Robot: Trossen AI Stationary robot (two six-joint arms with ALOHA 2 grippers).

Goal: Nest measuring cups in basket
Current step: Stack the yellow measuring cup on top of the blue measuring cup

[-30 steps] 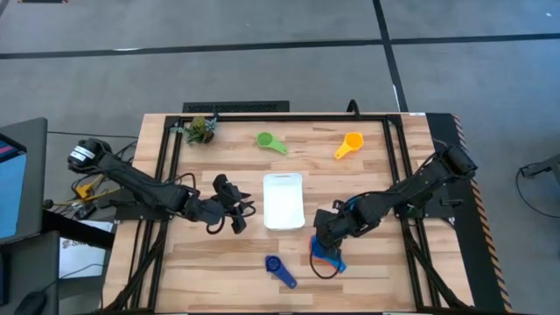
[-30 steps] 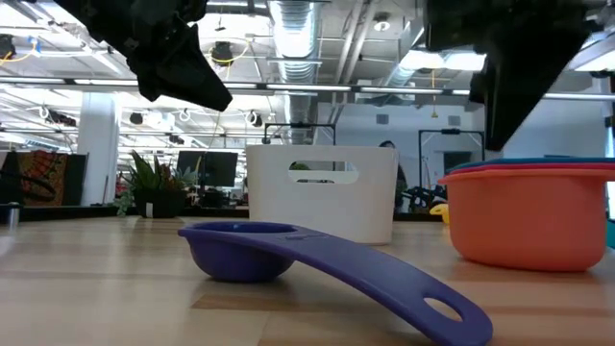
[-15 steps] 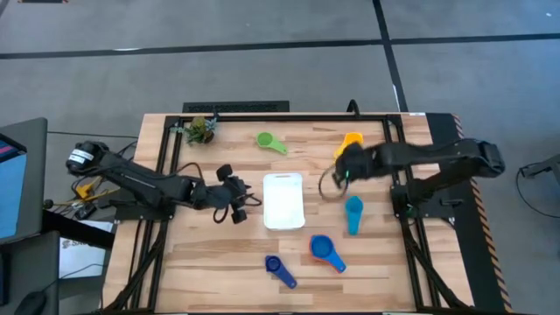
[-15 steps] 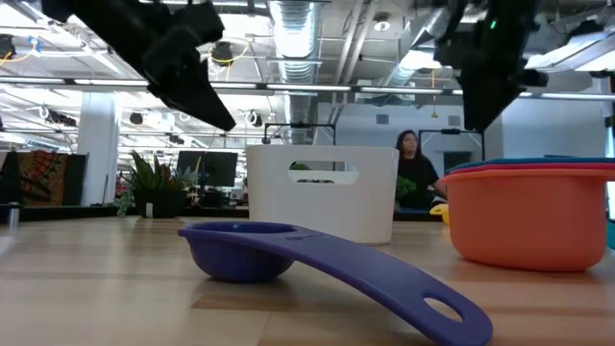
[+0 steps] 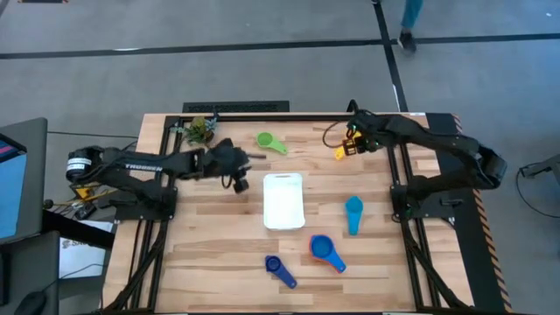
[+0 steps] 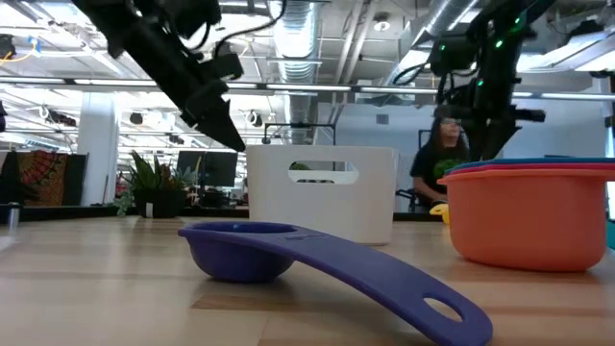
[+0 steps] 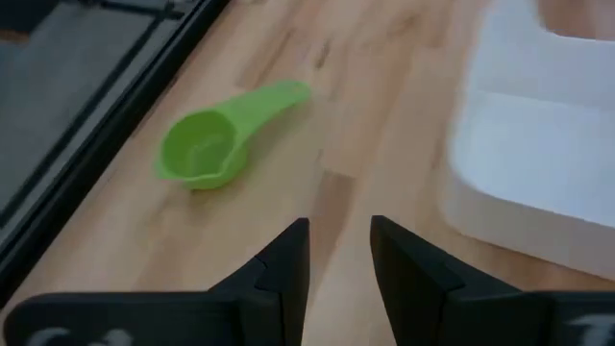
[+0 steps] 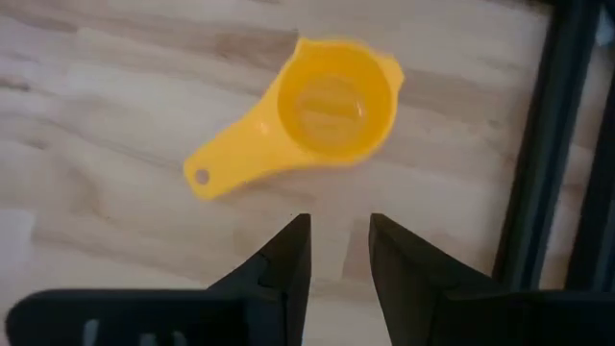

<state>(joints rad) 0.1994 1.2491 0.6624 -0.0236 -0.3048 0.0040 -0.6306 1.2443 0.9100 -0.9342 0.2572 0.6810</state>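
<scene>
- The pale wooden plank table point(image 5: 219, 254) has a black metal frame along its far and side edges; bare boards lie open at the near left and down the right side.
- The white translucent rectangular plastic basket point(image 5: 283, 200) sits mid-table, with free board on all four sides.
- The left gripper point(image 5: 238, 171) hangs over the table just left of the basket's far corner — its dark fingers stand a little apart with nothing between them, pointing toward the small green plastic measuring cup point(image 7: 219, 139), which lies at the far edge, clear of the basket.
- The right gripper point(image 5: 348, 146) hovers over the yellow-orange plastic measuring cup point(image 8: 309, 117) near the far right frame rail, fingers parted and holding nothing.
- An orange cup with a blue one nested in it point(image 5: 323, 251) sits near right of the basket; a teal cup point(image 5: 353, 213) lies right of it; a dark blue scoop point(image 5: 280, 269) lies nearest.
- A small green leafy clump point(image 5: 200, 130) occupies the far left corner.
- Beyond the table is grey floor — and a person point(image 6: 440, 161) in the room behind.
</scene>
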